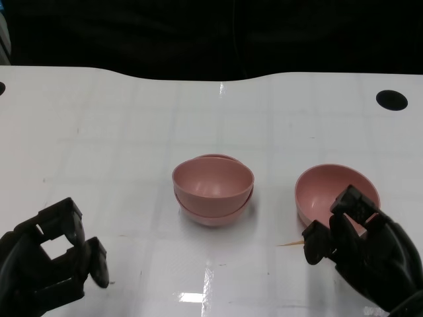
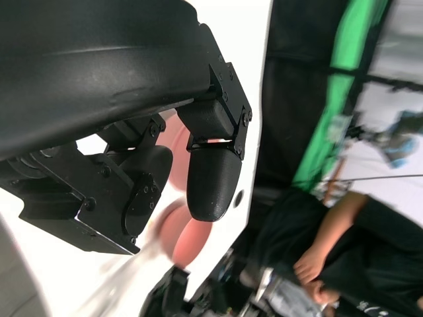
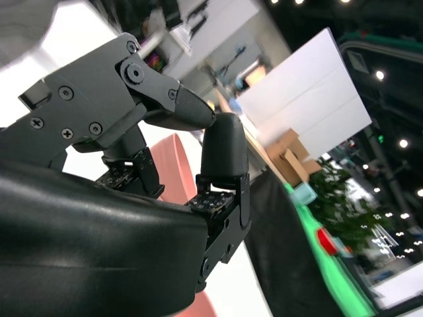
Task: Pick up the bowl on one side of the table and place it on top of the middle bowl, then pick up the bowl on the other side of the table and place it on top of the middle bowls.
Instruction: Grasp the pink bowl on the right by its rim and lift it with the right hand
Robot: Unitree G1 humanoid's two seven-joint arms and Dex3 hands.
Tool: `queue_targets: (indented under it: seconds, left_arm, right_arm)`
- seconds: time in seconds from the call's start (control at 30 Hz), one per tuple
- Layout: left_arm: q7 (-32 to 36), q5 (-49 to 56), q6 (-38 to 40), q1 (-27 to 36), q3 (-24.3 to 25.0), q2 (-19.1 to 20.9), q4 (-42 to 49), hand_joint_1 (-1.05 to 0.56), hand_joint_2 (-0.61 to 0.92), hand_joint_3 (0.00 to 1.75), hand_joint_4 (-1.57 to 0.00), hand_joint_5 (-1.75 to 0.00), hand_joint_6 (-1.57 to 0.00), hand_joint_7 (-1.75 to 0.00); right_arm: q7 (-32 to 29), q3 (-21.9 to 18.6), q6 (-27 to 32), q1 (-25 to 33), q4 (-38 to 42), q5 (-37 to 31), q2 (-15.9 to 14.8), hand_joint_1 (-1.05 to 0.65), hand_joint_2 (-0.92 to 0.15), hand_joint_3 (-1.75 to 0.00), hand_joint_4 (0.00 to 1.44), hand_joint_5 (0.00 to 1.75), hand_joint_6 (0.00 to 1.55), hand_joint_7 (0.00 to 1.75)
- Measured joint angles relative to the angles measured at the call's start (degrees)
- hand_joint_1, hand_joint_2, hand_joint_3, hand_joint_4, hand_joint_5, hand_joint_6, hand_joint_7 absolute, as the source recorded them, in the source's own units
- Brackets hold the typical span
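Observation:
Two pink bowls sit nested as the middle stack [image 1: 213,186] at the table's centre. A third pink bowl, the right bowl [image 1: 330,188], stands on the table to its right and shows as a pink rim [image 3: 175,165] in the right wrist view. My right hand [image 1: 360,244] hovers above that bowl's near side. Its fingers [image 1: 355,201] are nearly closed and are not gripping the bowl. My left hand [image 1: 53,254] hovers at the near left, loosely curled and holding nothing, well away from the stack.
The white table [image 1: 119,132] has a dark hole [image 1: 391,100] at the far right and a curved far edge. A thin orange mark [image 1: 289,244] lies beside my right thumb. A person [image 2: 330,244] sits beyond the table in the left wrist view.

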Motion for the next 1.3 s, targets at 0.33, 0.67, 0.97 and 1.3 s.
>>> queue_targets:
  seconds: [0.33,0.67,0.97,1.3]
  left_arm:
    - [0.03,-8.06,16.07,-2.03,5.03,1.70,-1.99,0.08,0.92,1.53,-1.06,-1.75,-0.76,-1.75]
    - [8.28,-13.72,26.22,-2.92,8.31,1.51,-6.21,0.02,0.92,1.49,-0.93,-1.75,-0.34,-1.75]
    - [9.06,-12.95,26.74,-2.48,8.60,1.03,-9.36,0.01,0.92,1.49,-0.92,-1.75,-0.38,-1.75]
    - [9.57,-12.92,26.87,-2.34,9.70,0.65,-9.34,0.00,0.92,1.45,-0.94,-1.75,-0.52,-1.75]
  right_arm:
    - [-9.45,2.57,-40.52,-0.42,5.33,-29.16,-0.22,-0.23,-0.69,-0.95,0.77,1.62,0.77,1.26]
    - [-25.33,2.50,-51.12,-0.43,-1.37,-69.35,-14.04,-0.65,-0.92,-0.37,0.62,0.06,0.74,0.03]
    - [-23.16,6.92,-34.90,1.99,-10.87,-84.81,-21.48,-0.79,-0.92,-0.36,0.37,0.00,0.43,0.00]
    - [-23.96,12.17,-27.58,-0.77,-6.94,-86.06,-26.01,-0.80,-0.92,-0.27,0.35,0.00,0.39,0.00]
